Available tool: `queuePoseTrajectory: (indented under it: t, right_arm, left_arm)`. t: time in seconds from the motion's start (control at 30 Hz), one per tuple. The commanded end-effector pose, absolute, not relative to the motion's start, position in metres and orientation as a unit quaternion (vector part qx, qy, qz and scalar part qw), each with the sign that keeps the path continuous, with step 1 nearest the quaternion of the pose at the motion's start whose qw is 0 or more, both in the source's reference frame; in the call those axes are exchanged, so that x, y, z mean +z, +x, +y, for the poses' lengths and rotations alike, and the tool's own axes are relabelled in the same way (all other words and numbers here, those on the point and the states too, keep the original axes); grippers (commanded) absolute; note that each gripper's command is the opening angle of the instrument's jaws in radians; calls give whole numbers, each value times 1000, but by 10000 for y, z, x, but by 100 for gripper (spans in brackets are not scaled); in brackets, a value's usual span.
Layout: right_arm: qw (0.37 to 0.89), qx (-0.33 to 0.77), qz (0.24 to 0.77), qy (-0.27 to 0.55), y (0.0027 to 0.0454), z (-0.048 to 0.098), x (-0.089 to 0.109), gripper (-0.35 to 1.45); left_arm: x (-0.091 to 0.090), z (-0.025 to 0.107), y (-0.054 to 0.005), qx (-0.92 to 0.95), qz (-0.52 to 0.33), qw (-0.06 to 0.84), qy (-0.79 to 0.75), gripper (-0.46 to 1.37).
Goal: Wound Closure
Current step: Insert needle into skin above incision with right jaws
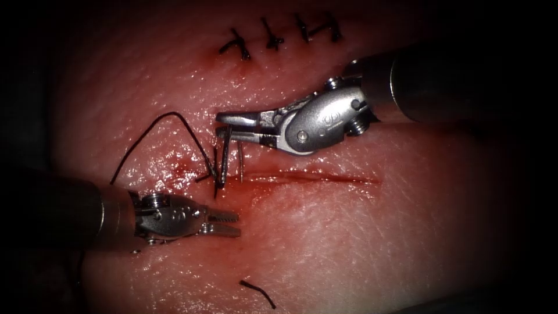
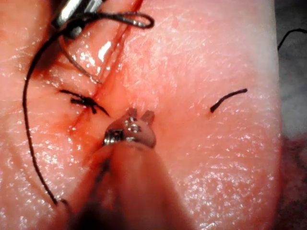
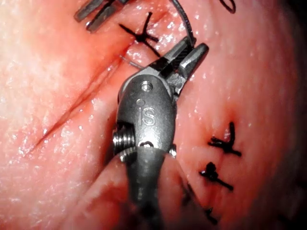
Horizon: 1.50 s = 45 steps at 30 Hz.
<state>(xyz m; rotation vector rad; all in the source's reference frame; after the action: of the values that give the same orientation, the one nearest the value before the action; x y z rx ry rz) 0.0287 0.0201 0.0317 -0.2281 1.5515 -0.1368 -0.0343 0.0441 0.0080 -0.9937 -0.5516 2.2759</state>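
Endoscope view, clock-face reference. The right tool (image 1: 231, 126) enters from 2 o'clock and sits just above the left end of the cut (image 1: 325, 178). Its jaws are parted in a narrow V, as the right wrist view (image 3: 188, 53) confirms. The needle's thicker tail passes between the jaw tips, which hold it.

The rest of the needle (image 1: 239, 160) is a thin pale line hanging at 6 o'clock from the lower jaw. It reaches the tissue (image 1: 360, 244) at the cut's left end. It appears to touch the tissue there, though whether its tip is buried cannot be told. In the left wrist view its curve (image 2: 76, 64) lies beside the cut.

A dark tied stitch (image 1: 220, 174) sits just left of the needle. From it the thread arcs toward 10 o'clock, then falls to 8 o'clock.

The left tool (image 1: 228, 224) enters from 8 o'clock and lies below the cut, at 6 o'clock from the stitch. Its jaws are slightly apart and hold nothing.

Finished stitches (image 1: 279, 35) lie at 12 o'clock, and a cut end of thread (image 1: 258, 291) at 6 o'clock. Red fluid (image 1: 181, 168) stains the tissue left of the stitch.
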Motion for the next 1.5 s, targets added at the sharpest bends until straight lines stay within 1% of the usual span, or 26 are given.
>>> queuePoseTrajectory:
  t: [0.03, 0.13, 0.87, 1.5]
  right_arm:
    - [701, -58, 703, -108, 288, 204, 316, -35]
    - [698, -63, 704, -112, 288, 208, 310, -35]
    - [688, -126, 696, -162, 287, 218, 304, -35]
    - [685, -154, 690, -178, 284, 213, 316, -35]
  left_arm:
    - [79, 442, -342, 855, -208, 293, -373, 6]
    - [78, 442, -342, 854, -210, 295, -373, 9]
    - [73, 445, -340, 854, -210, 298, -372, 7]
    - [72, 444, -335, 854, -210, 298, -371, 7]
